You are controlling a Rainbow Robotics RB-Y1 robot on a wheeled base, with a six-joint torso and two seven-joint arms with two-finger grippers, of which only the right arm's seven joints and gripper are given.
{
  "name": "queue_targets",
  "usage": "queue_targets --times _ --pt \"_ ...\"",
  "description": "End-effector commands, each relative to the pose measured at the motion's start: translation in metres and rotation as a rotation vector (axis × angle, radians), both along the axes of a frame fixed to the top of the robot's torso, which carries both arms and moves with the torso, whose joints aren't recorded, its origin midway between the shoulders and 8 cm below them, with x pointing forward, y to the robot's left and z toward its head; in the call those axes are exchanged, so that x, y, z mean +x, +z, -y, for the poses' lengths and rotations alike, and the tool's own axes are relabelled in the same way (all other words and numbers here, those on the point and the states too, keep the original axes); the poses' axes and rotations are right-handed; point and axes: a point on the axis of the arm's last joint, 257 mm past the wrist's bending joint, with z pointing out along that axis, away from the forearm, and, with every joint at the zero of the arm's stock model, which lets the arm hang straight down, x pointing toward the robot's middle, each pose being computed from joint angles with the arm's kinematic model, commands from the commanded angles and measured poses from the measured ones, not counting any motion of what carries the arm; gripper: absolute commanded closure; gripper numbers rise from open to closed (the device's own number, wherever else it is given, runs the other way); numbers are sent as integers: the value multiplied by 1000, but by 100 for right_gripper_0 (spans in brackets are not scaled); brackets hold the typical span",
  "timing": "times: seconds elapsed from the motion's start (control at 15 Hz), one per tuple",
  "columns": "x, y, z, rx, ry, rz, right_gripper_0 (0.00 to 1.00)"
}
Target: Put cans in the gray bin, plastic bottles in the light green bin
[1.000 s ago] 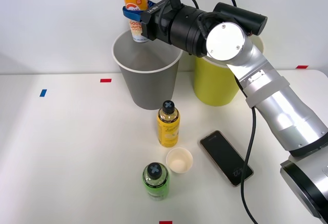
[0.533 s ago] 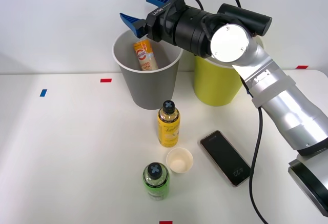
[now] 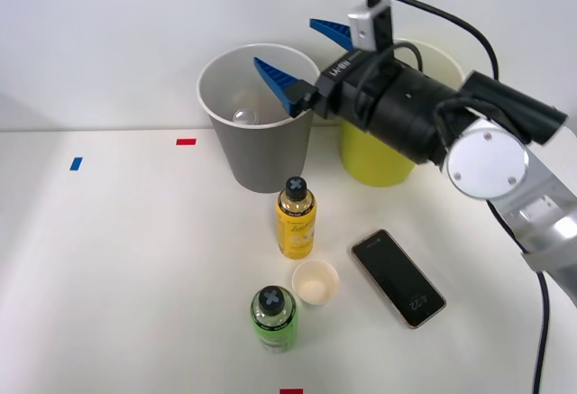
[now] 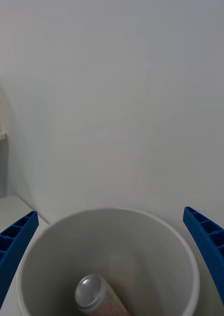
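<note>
The right pincer (image 3: 305, 55) is spread wide and holds nothing, hanging at the gray bin's (image 3: 261, 155) right rim. The can (image 4: 99, 296) lies slanted inside that bin, silver end up. On the surface (image 3: 117, 268) stand the yellow bottle (image 3: 296, 218) and the green bottle (image 3: 273, 319), well short of the light green bin (image 3: 374, 155). The yellow label's print is probably script, unreadable.

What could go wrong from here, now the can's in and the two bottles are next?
1. The open right gripper hangs by the tall gray bin's white rim; swinging low might tip it.
2. The yellow black-capped bottle stands beside the small paper cup and black smartphone; a grasp could knock them.
3. The bright green bottle stands near the table's front edge.
</note>
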Motion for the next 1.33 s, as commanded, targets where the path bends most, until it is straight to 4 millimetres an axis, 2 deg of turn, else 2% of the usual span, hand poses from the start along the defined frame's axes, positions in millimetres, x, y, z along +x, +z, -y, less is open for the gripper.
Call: queue_targets --times 0.07,0.13,0.27,0.4,0.53,0.93,1.2,1.33 --pt "-39 -17 63 142 -141 14 0" --pt "-53 -29 84 184 -197 4 0" --pt "-74 -45 110 239 -280 -14 0" --pt "-94 -66 141 206 -411 38 0" --pt "-109 -97 163 255 -512 -26 0" --pt "-137 -156 211 352 -718 -187 0" --pt "-152 -177 227 370 -798 -234 0" --pt "-155 -179 231 352 -816 -230 0"
